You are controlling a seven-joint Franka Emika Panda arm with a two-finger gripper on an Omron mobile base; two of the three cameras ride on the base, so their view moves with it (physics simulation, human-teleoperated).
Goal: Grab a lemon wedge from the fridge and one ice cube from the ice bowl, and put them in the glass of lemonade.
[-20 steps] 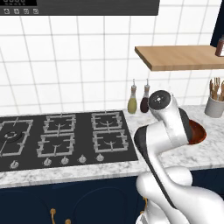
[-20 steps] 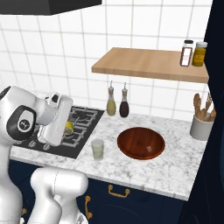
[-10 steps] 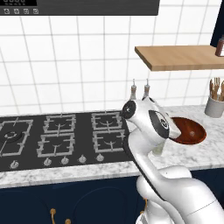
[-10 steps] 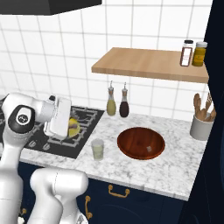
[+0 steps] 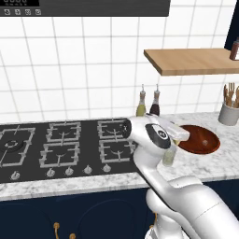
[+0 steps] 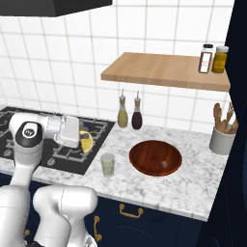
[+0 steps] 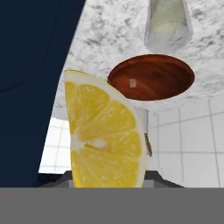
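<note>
My gripper point(image 6: 85, 141) is shut on the lemon wedge point(image 6: 88, 143), a bright yellow slice held over the hob's right edge, left of and above the glass of lemonade point(image 6: 107, 164). The hand view has the lemon wedge point(image 7: 103, 135) large in front, between the fingers. Beyond it in that view are the glass of lemonade point(image 7: 168, 24) and the reddish-brown ice bowl point(image 7: 175, 83) holding one ice cube point(image 7: 132, 82). On the marble counter the ice bowl point(image 6: 155, 157) stands just right of the glass. My arm half covers the glass point(image 5: 169, 156) in the left base view. The fridge is out of view.
A black gas hob point(image 5: 56, 144) fills the counter's left. Two slim oil bottles point(image 6: 130, 113) stand by the tiled wall under a wooden shelf point(image 6: 164, 70) with two jars. A grey utensil crock point(image 6: 222, 140) stands at the far right. Navy cabinets lie below.
My arm has folded lower and swung left in the left base view, uncovering the ice bowl. The hand with the lemon wedge has shifted slightly toward the glass.
</note>
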